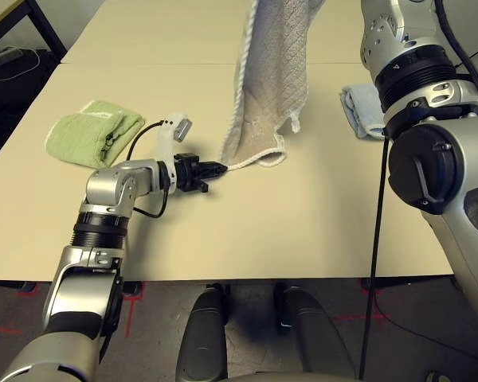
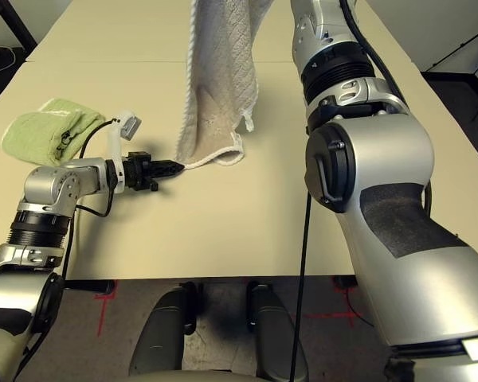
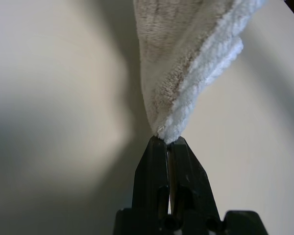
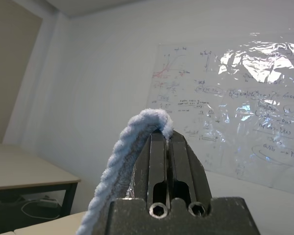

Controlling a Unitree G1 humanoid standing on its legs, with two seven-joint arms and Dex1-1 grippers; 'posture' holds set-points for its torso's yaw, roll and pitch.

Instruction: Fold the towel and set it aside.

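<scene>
The beige towel (image 1: 271, 72) hangs down from above the table, its lowest corner with the white corded edging just touching the tabletop. My left gripper (image 1: 221, 168) lies low over the table and is shut on that bottom corner (image 3: 186, 73); in the left wrist view the black fingertips (image 3: 157, 147) pinch the white edge. My right arm reaches up at the right. In the right wrist view my right gripper (image 4: 165, 134) is shut on the towel's corded edge (image 4: 132, 132), held high in the air.
A folded light green towel (image 1: 95, 131) lies on the table (image 1: 303, 223) at the left, behind my left forearm. A folded light blue towel (image 1: 365, 111) lies at the right, partly behind my right arm. A black cable hangs by the right arm.
</scene>
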